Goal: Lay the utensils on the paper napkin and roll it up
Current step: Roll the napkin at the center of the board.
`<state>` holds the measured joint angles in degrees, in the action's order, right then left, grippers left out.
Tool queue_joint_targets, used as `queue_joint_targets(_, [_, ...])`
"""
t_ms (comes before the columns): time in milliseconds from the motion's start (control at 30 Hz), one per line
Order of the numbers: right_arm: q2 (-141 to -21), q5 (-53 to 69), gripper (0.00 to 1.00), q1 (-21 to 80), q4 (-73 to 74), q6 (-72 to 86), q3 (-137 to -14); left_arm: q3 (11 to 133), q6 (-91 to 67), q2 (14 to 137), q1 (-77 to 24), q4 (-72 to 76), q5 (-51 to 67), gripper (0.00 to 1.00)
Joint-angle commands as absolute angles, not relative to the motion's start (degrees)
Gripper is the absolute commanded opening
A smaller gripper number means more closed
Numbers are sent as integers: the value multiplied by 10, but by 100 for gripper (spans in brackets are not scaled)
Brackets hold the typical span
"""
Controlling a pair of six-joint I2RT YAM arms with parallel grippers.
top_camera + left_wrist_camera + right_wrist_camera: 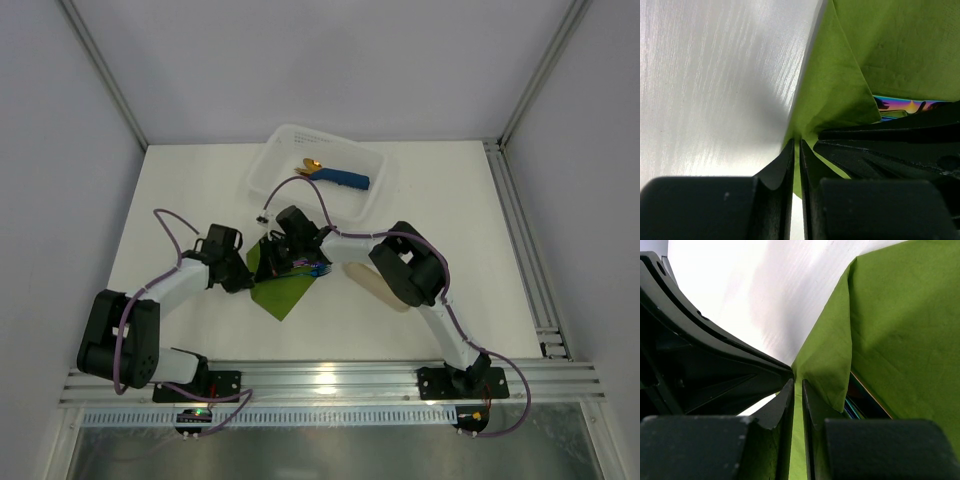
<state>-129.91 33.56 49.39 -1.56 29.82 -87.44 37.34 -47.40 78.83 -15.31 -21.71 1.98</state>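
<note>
The olive-green paper napkin point(284, 293) lies in front of the two arms, its left corner lifted and folded over. Both grippers pinch the same raised corner side by side. My left gripper point(796, 142) is shut on the napkin point(840, 85), with the right gripper's black body just to its right. My right gripper point(797, 382) is shut on the napkin point(900, 325) too. The iridescent utensils point(316, 268) lie partly under the folded sheet; their blue and purple parts point(860, 402) show at the napkin's right side. In the top view the left gripper point(245, 272) and right gripper point(284, 260) meet over the napkin.
A white basket point(268, 160) stands at the back with a blue rolled napkin and gold cutlery point(338, 177) inside. A beige oblong piece point(384, 288) lies partly under the right arm. Metal rails run along the right edge and the near edge.
</note>
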Motion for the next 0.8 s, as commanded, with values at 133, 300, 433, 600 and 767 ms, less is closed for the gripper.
queue_joint_targets(133, [-1301, 333, 14, 495, -25, 294, -882, 396, -455, 790, -141, -203, 14, 8])
queue_joint_targets(300, [-1301, 333, 14, 495, -26, 294, -880, 394, -456, 795, -139, -196, 18, 8])
queue_joint_targets(433, [-1300, 334, 14, 495, -26, 294, -881, 395, -455, 800, -136, -196, 17, 8])
queue_joint_targets(600, [-1298, 335, 14, 495, -25, 294, -881, 393, -455, 807, -134, -192, 22, 8])
queue_joint_targets(767, [-1285, 326, 14, 495, -9, 284, -882, 381, -461, 809, -134, -180, 33, 7])
